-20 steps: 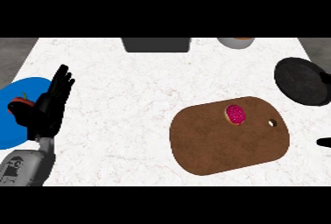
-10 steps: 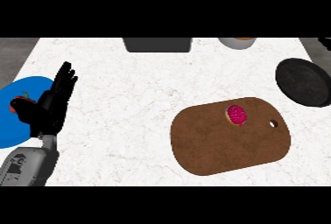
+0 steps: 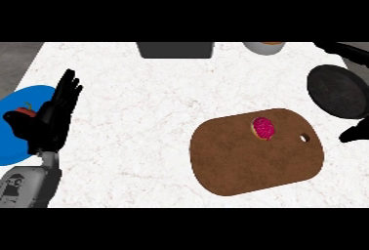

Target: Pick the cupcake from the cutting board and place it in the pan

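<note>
Pink-frosted cupcake [image 3: 263,127] sits untouched on the brown wooden cutting board [image 3: 249,158], centre right; round black pan [image 3: 338,91] awaits at upper right; my left hand [image 3: 51,122] rests open, lower left; right hand's fingers undeterminable.

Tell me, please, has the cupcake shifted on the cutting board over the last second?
No. The cupcake sits at the same spot on the cutting board, just left of the board's hole, as in both earlier pictures.

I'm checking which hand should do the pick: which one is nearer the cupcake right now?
Right. The right hand shows only as two dark parts at the view's right edge, just beyond the cutting board holding the cupcake. The left hand rests open far across the counter, by the blue plate.
</note>
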